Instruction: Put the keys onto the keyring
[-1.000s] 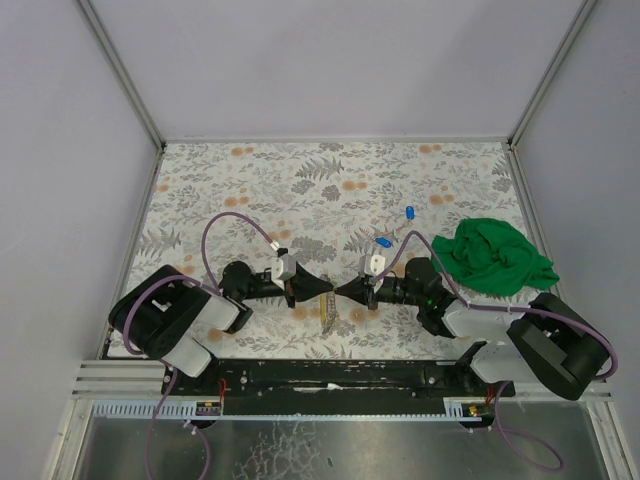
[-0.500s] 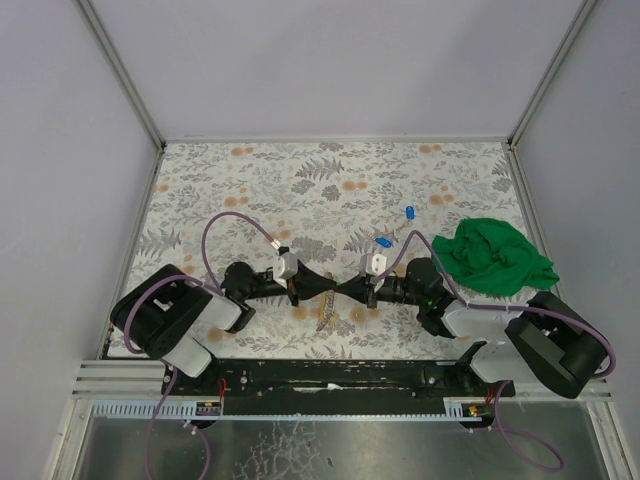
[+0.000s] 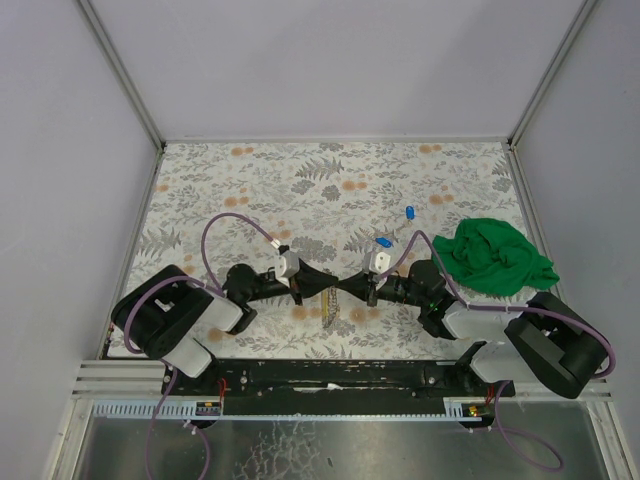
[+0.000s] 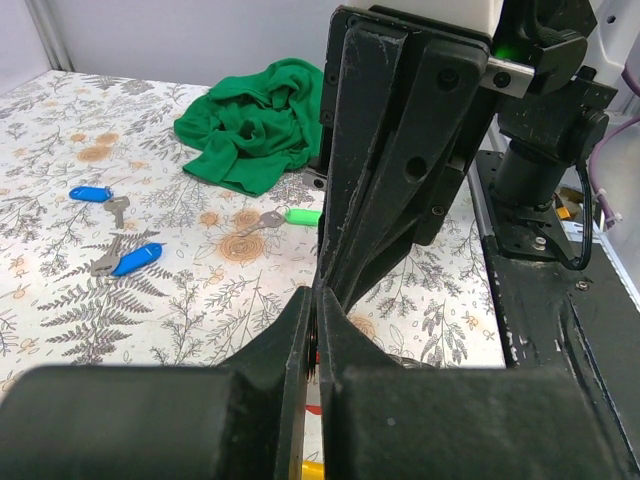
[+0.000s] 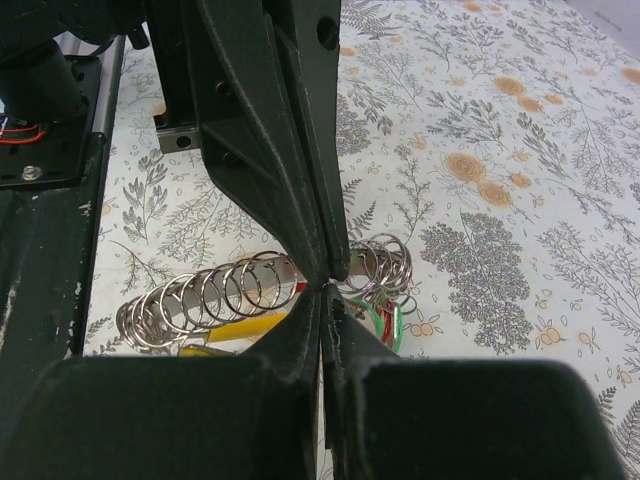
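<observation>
Grey floral cloth covers the table (image 3: 200,190), and pale walls stand behind it. Near the front edge the two arms reach toward each other, and their tips meet nose to nose.

The dark body of the right gripper (image 3: 347,290) fills the middle of the left wrist view and hides part of the table. Beside it lies a green-tagged key (image 4: 298,215). Farther out lie the nearer blue-tagged key (image 3: 384,242) and the farther blue-tagged key (image 3: 411,212), both well apart from the tips. A crumpled green cloth (image 3: 495,257) lies at the right side.

The left gripper (image 3: 334,289) is pinched narrow on the keyring (image 3: 328,308). The right gripper is also closed tight, but what it pinches cannot be told.

The keyring is a chain of many thin silvery rings with yellow, red and green tags, and it hangs just under the meeting tips.

Half a second ago it hung aslant, and now it hangs straighter. The meeting point has barely moved. The loose keys and the cloth have not moved.
</observation>
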### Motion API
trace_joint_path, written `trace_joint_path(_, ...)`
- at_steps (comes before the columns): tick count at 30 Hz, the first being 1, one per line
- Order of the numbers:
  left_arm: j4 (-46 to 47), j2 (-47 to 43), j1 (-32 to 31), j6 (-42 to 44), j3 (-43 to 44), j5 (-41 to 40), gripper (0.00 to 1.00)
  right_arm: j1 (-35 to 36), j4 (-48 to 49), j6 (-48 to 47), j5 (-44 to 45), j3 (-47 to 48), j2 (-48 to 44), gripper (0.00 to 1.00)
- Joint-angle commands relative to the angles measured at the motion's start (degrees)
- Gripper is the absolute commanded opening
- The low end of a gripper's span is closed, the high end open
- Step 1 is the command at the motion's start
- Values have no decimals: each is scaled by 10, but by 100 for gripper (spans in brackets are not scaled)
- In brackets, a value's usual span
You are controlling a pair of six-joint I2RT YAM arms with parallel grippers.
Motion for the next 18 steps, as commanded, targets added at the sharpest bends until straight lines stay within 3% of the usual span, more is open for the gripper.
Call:
trace_joint_path(1,32,16,-19,-4,-8,-5,0,2,142,10,7,20,-23,0)
trace_joint_path(18,35,38,-83,-7,-10,-159,0,14,223,34,-7,26,8,0)
